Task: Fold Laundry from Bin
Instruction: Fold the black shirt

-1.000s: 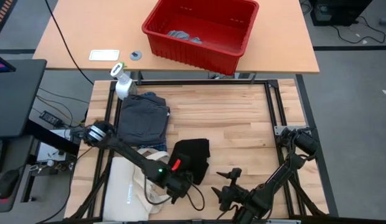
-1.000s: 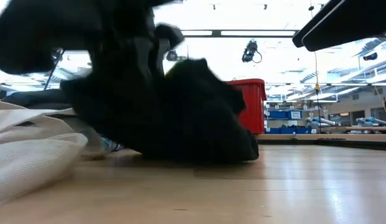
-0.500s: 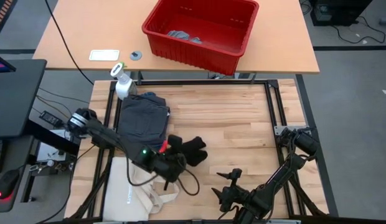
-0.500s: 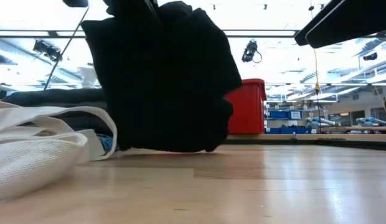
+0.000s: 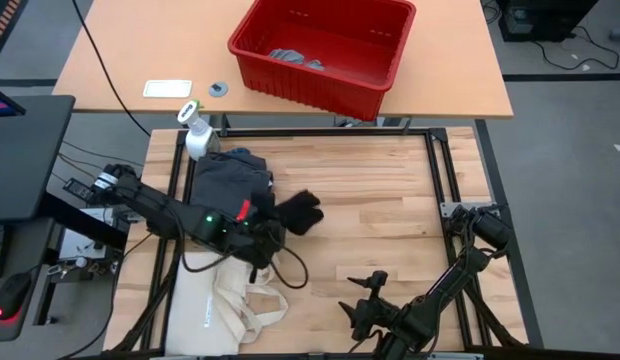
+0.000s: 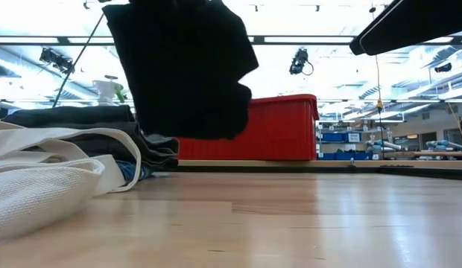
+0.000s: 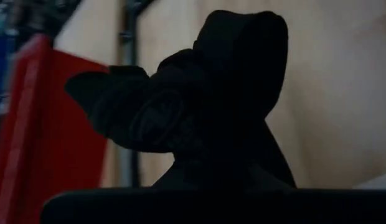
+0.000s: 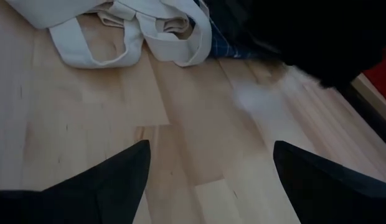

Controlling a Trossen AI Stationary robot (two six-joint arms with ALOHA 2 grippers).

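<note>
Black garment, soft, limp, light – held aloft by left gripper, clear of table

Near: right gripper [image 8: 208, 180], jaws spread wide, empty, parked low at the table's near edge; cream tote bag [image 5: 215, 305] on the table beside it. Middle: left gripper [image 5: 265, 232] clamped tight on black garment [image 6: 182, 67], cloth bunched and drooping; judged non-fragile, best taken at an edge or corner to spread flat. Beyond: folded dark grey piece [image 5: 228, 185] stacked over blue plaid [image 8: 221, 43]. Far: red bin [image 5: 325, 50] on the rear table, light grey pieces [image 5: 295, 57] inside

Laundry [image 5: 295, 212] above table [image 5: 390, 210], bin [image 5: 325, 45] behind
</note>
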